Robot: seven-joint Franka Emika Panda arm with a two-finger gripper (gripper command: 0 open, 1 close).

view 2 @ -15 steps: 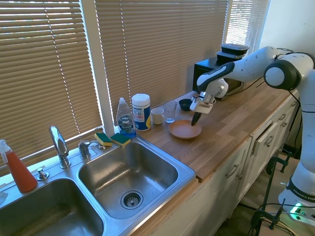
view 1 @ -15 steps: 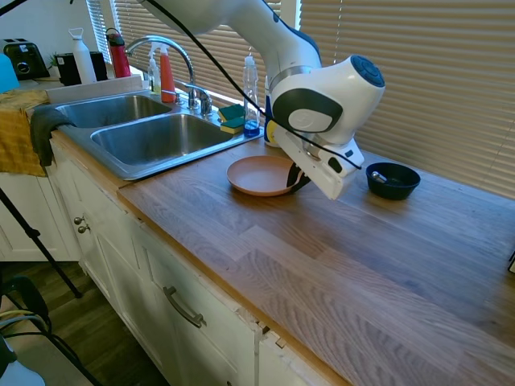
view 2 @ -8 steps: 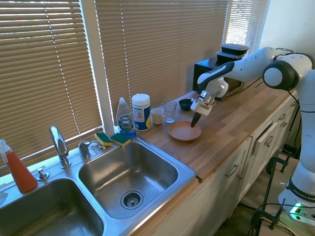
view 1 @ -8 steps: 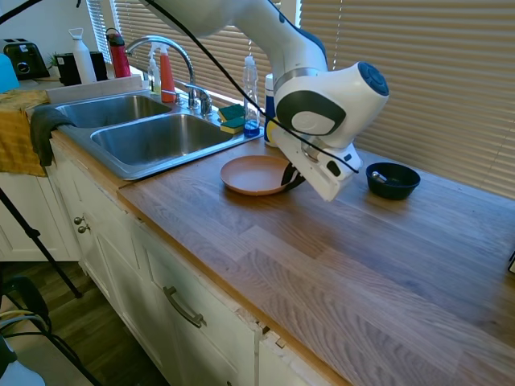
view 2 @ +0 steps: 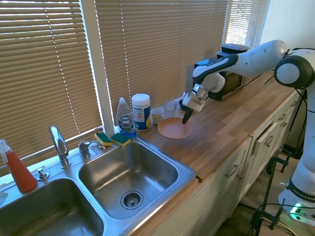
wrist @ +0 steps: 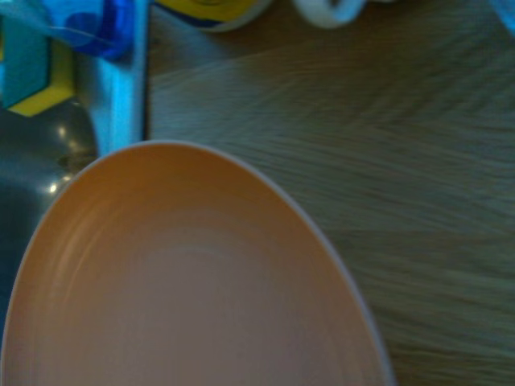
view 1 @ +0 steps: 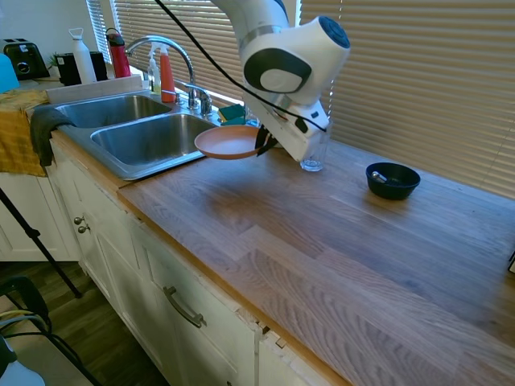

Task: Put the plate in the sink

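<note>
One plate (view 1: 229, 142), pinched by its rim in your gripper (view 1: 263, 145), hangs over the counter; the sink (view 1: 153, 138) lies just beyond its far edge.

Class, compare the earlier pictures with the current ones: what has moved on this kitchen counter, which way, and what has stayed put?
The gripper, shut on the plate by its rim, has lifted it off the wooden counter and carried it toward the sink; the plate now hangs in the air near the basin's edge. The dark bowl, sponges, soap bottle and faucet stayed where they were.
</note>
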